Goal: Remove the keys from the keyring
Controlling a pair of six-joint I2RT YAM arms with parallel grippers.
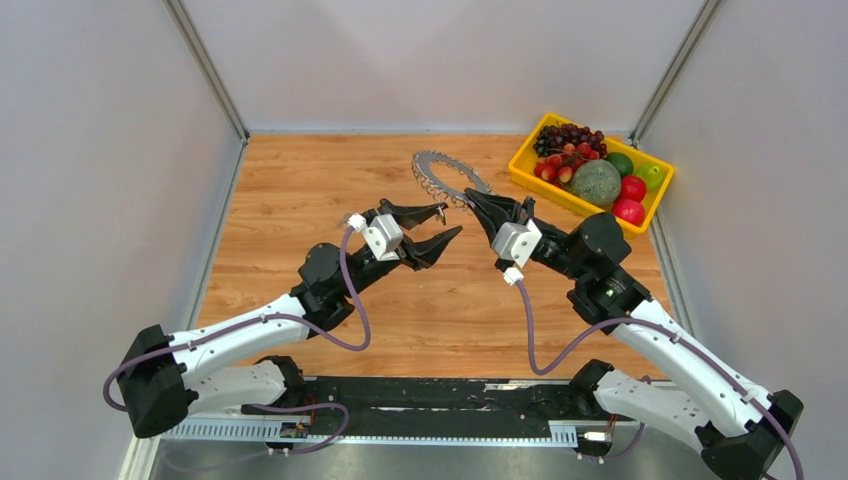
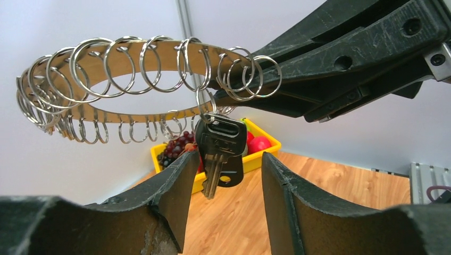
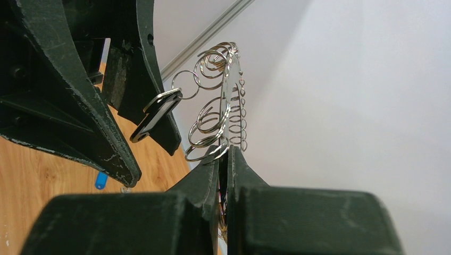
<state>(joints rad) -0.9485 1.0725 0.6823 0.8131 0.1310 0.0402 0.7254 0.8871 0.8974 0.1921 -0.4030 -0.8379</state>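
The keyring (image 1: 450, 172), a flat grey metal ring edged with many small wire loops, is held up above the table. My right gripper (image 1: 470, 196) is shut on its near rim, and in the right wrist view the jaws (image 3: 227, 153) pinch the keyring (image 3: 230, 90) edge-on. The keys (image 2: 219, 154), one key with a black head and a black tag, hang from one small loop under the keyring (image 2: 133, 58). My left gripper (image 2: 230, 159) is open, with one finger on each side of the keys and not touching them. Its fingers (image 3: 106, 138) flank the keys (image 3: 157, 114) in the left wrist view.
A yellow tray (image 1: 523, 166) with grapes, a melon, apples and other fruit stands at the back right by the wall. A small blue tag (image 3: 101, 180) lies on the wooden tabletop. Grey walls close in the left, right and back.
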